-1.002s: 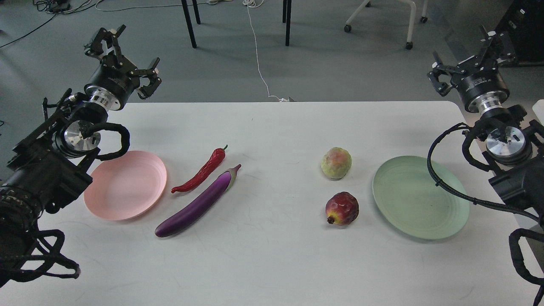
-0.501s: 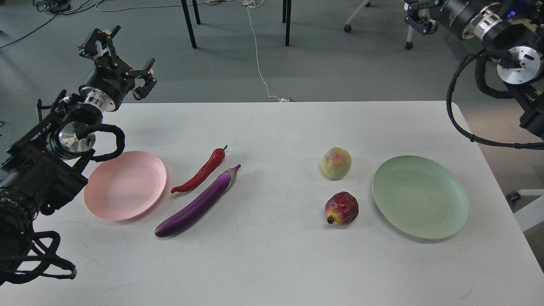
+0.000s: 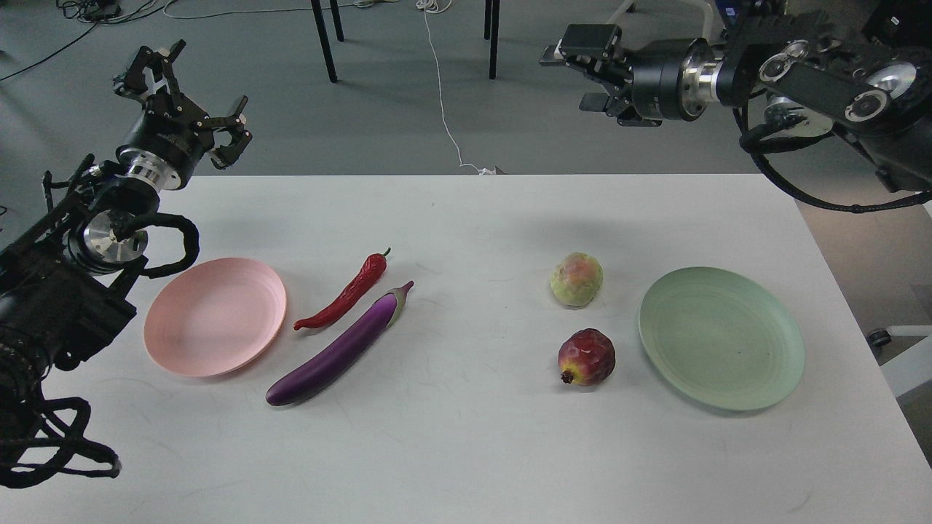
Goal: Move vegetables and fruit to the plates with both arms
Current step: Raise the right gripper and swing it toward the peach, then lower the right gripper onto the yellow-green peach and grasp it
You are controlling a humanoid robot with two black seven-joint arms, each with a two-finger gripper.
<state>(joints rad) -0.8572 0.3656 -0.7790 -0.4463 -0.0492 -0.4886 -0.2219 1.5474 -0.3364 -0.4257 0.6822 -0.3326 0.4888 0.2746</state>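
Where the grey floor of the room meets its far edge, the broad white rectangular table fills most of the view and serves as landmark; dark furniture legs and one white cable lie on the floor beyond it. Two black jointed arms reach in: the left arm over the table's left edge, the right arm above its far right corner. Two round shallow plates rest on the table, a matte pink plate at its left and a pale green ringed plate at its right, both bare. One long glossy purple eggplant lies left of the table's centre, one wrinkled red chili pepper just beside it. Two round fruits sit right of centre, well apart from the vegetables: a yellow-green blushed fruit farther back, a dark red crowned fruit nearer. The left gripper hangs past the table's far left corner, fingers spread and holding nothing; the right gripper, beyond the far edge, shows spread fingers too.
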